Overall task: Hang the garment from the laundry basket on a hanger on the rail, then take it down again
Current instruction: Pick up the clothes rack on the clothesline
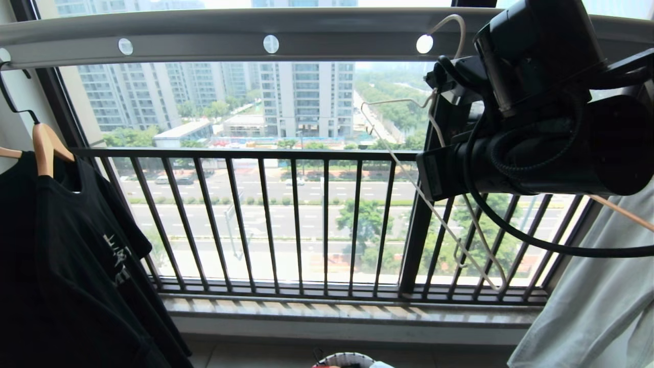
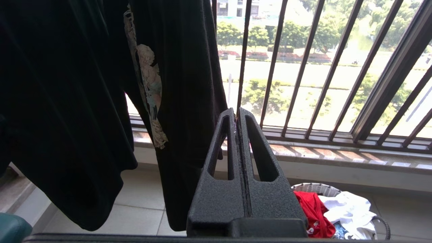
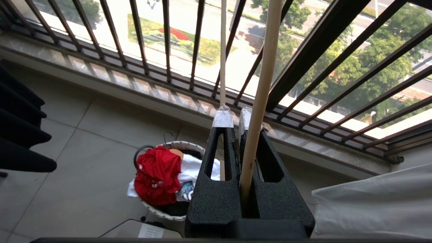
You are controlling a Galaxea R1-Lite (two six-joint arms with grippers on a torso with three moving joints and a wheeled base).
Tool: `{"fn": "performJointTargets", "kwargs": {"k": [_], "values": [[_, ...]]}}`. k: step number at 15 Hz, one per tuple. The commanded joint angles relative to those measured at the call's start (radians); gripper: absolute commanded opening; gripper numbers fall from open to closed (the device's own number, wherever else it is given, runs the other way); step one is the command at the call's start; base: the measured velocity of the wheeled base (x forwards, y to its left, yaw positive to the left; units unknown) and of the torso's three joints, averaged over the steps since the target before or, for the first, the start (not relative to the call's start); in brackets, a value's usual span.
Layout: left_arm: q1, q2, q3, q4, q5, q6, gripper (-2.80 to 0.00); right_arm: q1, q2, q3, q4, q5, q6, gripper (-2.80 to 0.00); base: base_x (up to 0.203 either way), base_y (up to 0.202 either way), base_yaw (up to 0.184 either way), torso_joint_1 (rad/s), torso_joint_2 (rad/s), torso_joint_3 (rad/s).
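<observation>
- Up by the rail (image 1: 204,38), my right claw (image 3: 236,118) is clenched on the hanger (image 1: 439,225); in the right wrist view a pale bar of it runs up between the fingers (image 3: 222,141), and a thinner pale wire stands just behind the taped tips.
- From the head view, the hanger's hook (image 1: 457,28) sits at the rail beside a round white hole (image 1: 424,44), and its triangle hangs tilted down in front of the window bars (image 1: 306,225). My right arm covers the hanger's neck, so I cannot tell just how the hook rests on the rail.
- My left claw (image 2: 237,114) is clenched on nothing, fingers pressed together, low beside the black shirts (image 2: 84,101) and pointing toward the window.
- Down on the floor (image 3: 84,135), the basket (image 3: 175,212) holds the red garment (image 3: 157,175), bunched on the near rim, with a white shirt (image 3: 195,170) crumpled against it; a bit of blue print shows under them.
- In the head view only the basket's top rim (image 1: 347,359) peeks in at the bottom edge.
- A black shirt (image 1: 66,266) hangs from a wooden hanger (image 1: 46,145) at the left end of the rail; its lower part is cut off.
- White cloth (image 1: 592,306) hangs at the right, mostly out of frame, with a pale rod (image 1: 621,212) crossing above it.
</observation>
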Motion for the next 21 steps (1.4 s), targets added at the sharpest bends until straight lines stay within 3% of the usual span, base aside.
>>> {"fn": "performJointTargets", "kwargs": {"k": [1,9,11,13,16,21], "values": [[0.000,0.000,0.000,-0.001,0.001,-0.001,-2.80,0.042,-0.052,0.012,0.003,-0.044,0.004,-2.80,0.000,0.000,0.000,0.000,0.00,0.000],[0.000,0.000,0.000,0.000,0.001,-0.001,-2.80,0.074,-0.288,0.265,0.001,-0.044,0.050,-2.80,0.000,0.000,0.000,0.000,0.00,0.000],[0.000,0.000,0.000,0.000,0.001,-0.001,-2.80,0.074,-0.363,0.341,-0.004,-0.009,0.049,-2.80,0.000,0.000,0.000,0.000,0.00,0.000],[0.000,0.000,0.000,0.000,0.001,-0.001,-2.80,0.074,-0.427,0.411,-0.028,0.068,0.039,-2.80,0.000,0.000,0.000,0.000,0.00,0.000],[0.000,0.000,0.000,0.000,0.001,-0.001,-2.80,0.074,-0.489,0.515,-0.070,0.247,-0.040,-2.80,0.000,0.000,0.000,0.000,0.00,0.000],[0.000,0.000,0.000,0.000,0.001,-0.001,-2.80,0.073,-0.520,0.647,-0.259,0.493,-0.117,-2.80,0.000,0.000,0.000,0.000,0.00,0.000]]}}
